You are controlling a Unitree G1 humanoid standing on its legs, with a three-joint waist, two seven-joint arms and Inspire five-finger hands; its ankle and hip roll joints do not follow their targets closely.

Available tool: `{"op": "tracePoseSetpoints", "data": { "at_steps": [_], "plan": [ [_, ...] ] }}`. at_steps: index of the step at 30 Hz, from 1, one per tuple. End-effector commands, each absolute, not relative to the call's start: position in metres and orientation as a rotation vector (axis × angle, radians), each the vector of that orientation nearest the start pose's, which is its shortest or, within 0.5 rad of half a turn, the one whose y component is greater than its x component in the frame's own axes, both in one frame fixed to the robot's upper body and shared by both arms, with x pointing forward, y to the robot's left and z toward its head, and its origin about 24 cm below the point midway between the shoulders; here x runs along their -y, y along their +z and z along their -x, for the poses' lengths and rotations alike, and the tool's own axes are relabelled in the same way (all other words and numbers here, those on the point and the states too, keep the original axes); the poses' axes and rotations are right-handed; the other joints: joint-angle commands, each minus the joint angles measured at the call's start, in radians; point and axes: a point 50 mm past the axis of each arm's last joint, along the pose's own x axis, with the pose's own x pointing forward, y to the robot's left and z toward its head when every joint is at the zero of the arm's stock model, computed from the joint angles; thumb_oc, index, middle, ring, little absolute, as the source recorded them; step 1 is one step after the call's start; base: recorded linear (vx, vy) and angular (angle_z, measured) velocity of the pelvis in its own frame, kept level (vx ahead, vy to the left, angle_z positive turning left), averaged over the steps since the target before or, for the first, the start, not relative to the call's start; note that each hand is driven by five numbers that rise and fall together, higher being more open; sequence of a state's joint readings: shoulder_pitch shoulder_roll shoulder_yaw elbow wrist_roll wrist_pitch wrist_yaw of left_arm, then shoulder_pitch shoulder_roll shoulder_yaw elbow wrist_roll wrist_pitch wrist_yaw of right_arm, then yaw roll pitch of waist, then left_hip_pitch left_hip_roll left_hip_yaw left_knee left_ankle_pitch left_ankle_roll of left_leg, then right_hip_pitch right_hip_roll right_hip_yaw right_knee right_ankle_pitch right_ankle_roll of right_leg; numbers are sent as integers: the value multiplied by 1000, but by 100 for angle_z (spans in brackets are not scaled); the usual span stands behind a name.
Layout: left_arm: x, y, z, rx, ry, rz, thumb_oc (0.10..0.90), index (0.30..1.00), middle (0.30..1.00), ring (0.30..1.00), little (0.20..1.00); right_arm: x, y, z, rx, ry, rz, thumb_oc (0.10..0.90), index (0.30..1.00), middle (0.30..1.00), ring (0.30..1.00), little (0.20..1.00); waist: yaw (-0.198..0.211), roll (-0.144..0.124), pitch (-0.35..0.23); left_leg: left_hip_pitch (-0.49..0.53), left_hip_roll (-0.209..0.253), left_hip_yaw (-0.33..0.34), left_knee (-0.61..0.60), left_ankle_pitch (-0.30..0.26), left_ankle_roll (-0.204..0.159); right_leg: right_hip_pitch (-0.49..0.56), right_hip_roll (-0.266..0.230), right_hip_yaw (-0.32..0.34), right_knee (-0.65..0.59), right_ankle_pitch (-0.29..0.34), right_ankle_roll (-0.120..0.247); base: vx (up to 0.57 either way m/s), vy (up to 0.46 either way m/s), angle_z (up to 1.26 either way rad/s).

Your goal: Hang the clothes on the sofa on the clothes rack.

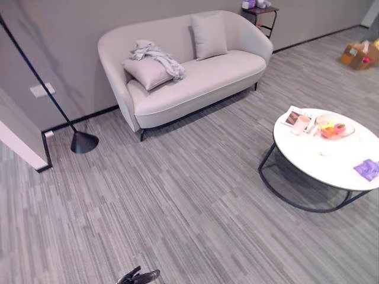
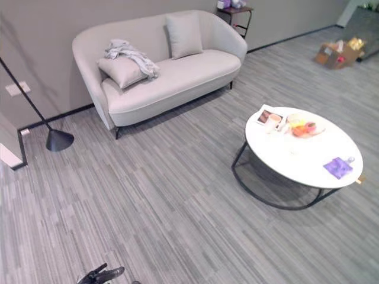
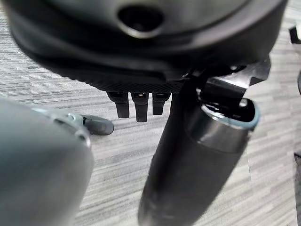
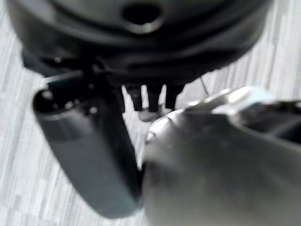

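With the clothes point(image 1: 155, 55) heaped on a cushion point(image 1: 148, 72) at the sofa's point(image 1: 195, 83) left end, upper frame, both robot hands, left point(image 3: 136, 104) and right point(image 4: 148, 100), hang slack-fingered and empty, so it should walk close before reaching.

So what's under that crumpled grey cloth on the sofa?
The crumpled grey cloth lies on a light beige cushion at the pale sofa's left end. The cushion's top is covered, and anything tucked beneath can't be seen.
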State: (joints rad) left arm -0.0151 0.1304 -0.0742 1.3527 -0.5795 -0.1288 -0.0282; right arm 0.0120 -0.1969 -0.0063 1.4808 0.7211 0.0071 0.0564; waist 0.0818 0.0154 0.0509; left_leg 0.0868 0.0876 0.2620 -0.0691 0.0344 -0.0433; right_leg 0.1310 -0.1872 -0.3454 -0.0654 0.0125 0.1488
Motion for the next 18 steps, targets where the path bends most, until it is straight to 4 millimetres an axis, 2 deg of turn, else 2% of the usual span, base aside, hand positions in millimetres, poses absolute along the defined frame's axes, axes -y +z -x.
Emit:
{"op": "tracePoseSetpoints", "data": {
  "at_steps": [1,3,7,12,18],
  "plan": [
    [-200,-169,-88,-1116,408,313,800,900,900,900,900,210,-176,-38,-1329,-582,-495,800,900,900,900,900,13,-38,-33,-64,-40,-76,-18,-1,-6,-15,-13,33,-6,59,10,12,-75,-6],
    [-193,-170,-87,-1121,397,335,800,900,900,900,900,211,-176,-35,-1352,-542,-441,800,900,900,900,900,6,-41,-42,-57,-31,-79,-18,1,-13,-6,-3,33,-19,55,8,19,-98,-11],
    [-193,-171,-84,-1129,415,361,800,900,900,900,900,210,-177,-26,-1398,-497,-401,800,900,900,900,900,1,-43,-47,-53,-26,-82,-18,4,-18,-2,6,32,-22,49,5,20,-52,-2],
    [-193,-174,-70,-1179,414,367,800,900,900,900,900,213,-177,-16,-1437,-447,-350,800,900,900,900,900,-9,-41,-54,-45,-27,-92,-18,3,-21,8,12,27,-22,43,2,5,-7,0],
    [-193,-175,-64,-1201,389,349,800,900,900,900,900,214,-176,-24,-1419,-347,-270,800,900,900,900,900,-13,-42,-58,-38,-34,-98,-18,-6,-17,14,8,33,-20,44,3,4,14,0]
  ]
}}
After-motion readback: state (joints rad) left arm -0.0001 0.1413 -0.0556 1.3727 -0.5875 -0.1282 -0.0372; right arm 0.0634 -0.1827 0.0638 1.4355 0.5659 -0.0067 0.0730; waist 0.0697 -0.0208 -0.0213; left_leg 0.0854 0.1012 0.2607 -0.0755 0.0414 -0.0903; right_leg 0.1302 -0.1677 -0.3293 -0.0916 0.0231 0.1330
